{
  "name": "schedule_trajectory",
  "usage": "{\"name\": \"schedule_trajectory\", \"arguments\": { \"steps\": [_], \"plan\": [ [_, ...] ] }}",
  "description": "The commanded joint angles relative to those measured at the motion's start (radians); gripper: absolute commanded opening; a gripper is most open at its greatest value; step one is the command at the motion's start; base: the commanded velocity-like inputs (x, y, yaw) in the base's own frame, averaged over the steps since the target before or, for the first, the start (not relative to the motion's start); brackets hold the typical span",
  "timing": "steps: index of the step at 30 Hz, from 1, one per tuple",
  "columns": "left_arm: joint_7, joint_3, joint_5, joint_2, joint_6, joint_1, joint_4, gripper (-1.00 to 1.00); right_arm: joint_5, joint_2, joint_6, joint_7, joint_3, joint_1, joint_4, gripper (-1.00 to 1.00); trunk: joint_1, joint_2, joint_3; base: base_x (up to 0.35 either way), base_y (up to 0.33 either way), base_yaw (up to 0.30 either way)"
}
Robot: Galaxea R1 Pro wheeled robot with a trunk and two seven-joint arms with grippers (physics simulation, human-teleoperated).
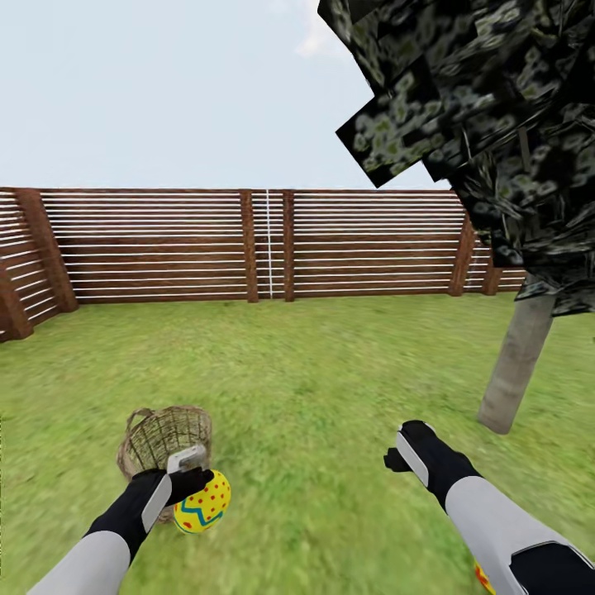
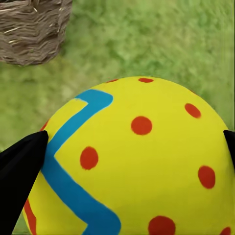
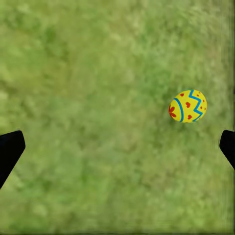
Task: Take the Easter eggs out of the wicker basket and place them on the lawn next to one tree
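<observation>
My left gripper (image 1: 194, 485) is shut on a yellow Easter egg (image 1: 204, 502) with red dots and a teal band, held just in front of the wicker basket (image 1: 165, 440) on the lawn (image 1: 314, 388). In the left wrist view this egg (image 2: 134, 161) sits between the black fingertips (image 2: 19, 166), with the basket (image 2: 32, 29) beyond. My right gripper (image 1: 405, 454) hangs open over grass, left of the tree trunk (image 1: 517, 364). Its wrist view shows a zigzag-striped egg (image 3: 188, 105) lying on the grass below the open gripper (image 3: 117, 147). A sliver of an egg (image 1: 481, 576) peeks from under my right forearm.
A dark brown slatted fence (image 1: 264, 244) rings the garden at the back and left. The tree's dark crown (image 1: 487, 107) overhangs the upper right. Open grass stretches between the basket and the trunk.
</observation>
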Motion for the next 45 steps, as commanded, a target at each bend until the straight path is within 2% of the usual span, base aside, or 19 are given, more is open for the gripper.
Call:
{"name": "schedule_trajectory", "arguments": {
  "steps": [1,12,18,22,30,33,39,41,45],
  "plan": [
    [-0.002,0.005,0.002,-0.001,0.006,0.0,-0.002,-1.0,-0.011,-0.001,0.003,-0.007,0.008,-0.001,-0.001,1.0,-0.005,0.007,0.002,-0.273,-0.221,0.0],
    [-0.001,0.007,0.002,-0.001,0.006,0.0,-0.002,-1.0,-0.011,-0.001,0.003,-0.007,0.008,-0.001,-0.001,1.0,-0.047,0.084,0.037,-0.256,-0.238,-0.011],
    [-0.004,0.012,0.011,0.001,0.003,0.0,-0.003,-1.0,-0.013,-0.007,0.005,0.0,0.005,-0.001,-0.001,1.0,-0.07,0.126,0.057,-0.06,-0.057,-0.277],
    [-0.002,0.015,0.011,0.004,-0.034,0.0,-0.003,-1.0,-0.013,-0.014,0.005,0.0,0.003,-0.001,-0.001,1.0,-0.085,0.154,0.072,-0.001,-0.001,-0.299],
    [-0.004,0.011,0.012,0.002,-0.037,0.0,-0.002,-1.0,-0.017,-0.021,0.005,0.0,-0.002,-0.001,-0.001,1.0,-0.116,0.21,0.103,0.018,0.0,-0.297],
    [-0.012,0.01,0.01,0.001,-0.033,0.0,-0.002,-1.0,-0.017,-0.021,0.005,0.0,-0.002,-0.001,-0.001,1.0,-0.116,0.21,0.105,0.262,0.0,-0.282],
    [-0.015,0.015,0.017,0.008,-0.037,0.0,-0.003,-1.0,-0.012,-0.018,0.003,-0.001,0.002,-0.001,-0.003,1.0,-0.139,0.252,0.125,0.144,0.016,-0.042],
    [-0.022,0.013,0.014,0.007,-0.034,0.0,-0.003,-1.0,-0.012,-0.018,0.003,-0.001,0.002,-0.001,-0.003,1.0,-0.139,0.252,0.125,0.003,0.194,-0.001],
    [-0.082,0.013,0.012,0.009,-0.024,0.0,-0.002,-1.0,-0.012,-0.018,0.003,-0.001,0.002,-0.001,-0.003,1.0,-0.139,0.252,0.125,0.039,0.277,0.0]
  ]
}}
